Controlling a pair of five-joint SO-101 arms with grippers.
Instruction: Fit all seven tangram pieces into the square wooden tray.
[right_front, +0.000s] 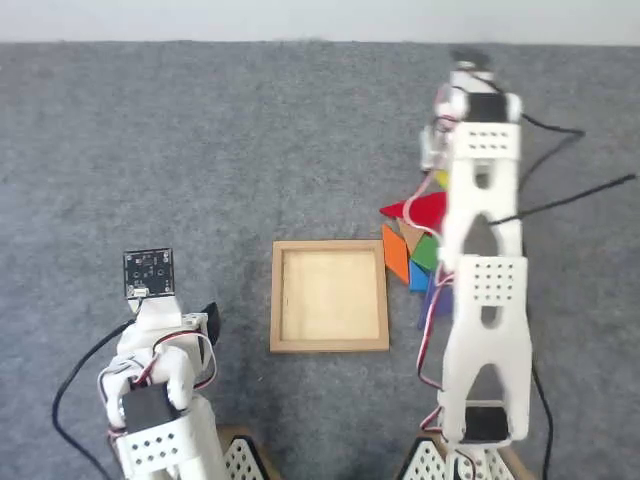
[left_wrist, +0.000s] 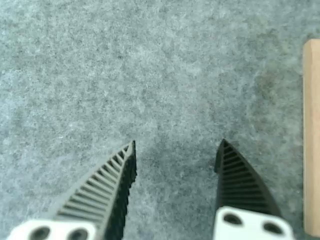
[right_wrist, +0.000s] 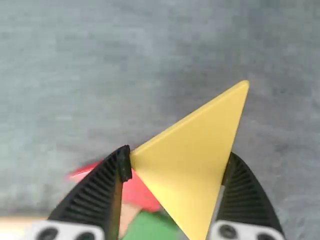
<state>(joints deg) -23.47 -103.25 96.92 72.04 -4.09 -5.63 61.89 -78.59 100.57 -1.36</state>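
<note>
None of the seven pieces sits in the square wooden tray (right_front: 330, 345) yet, so every placement is left to do. It lies at the middle of the high view on the grey counter (right_front: 150, 150). Just right of it, under the right arm, a red triangle (right_front: 422, 210), orange piece (right_front: 396, 253), green piece (right_front: 426, 250) and blue piece (right_front: 418, 276) lie heaped. The right hand (right_wrist: 178, 154) is clamped on the yellow triangle (right_wrist: 200, 165) over that heap. The left hand (left_wrist: 177, 144) hangs with jaws apart over the counter, beside the tray's edge

one tray (right_front: 278, 300), two arms (right_front: 487, 300), about seven pieces (right_front: 395, 255)
</note>
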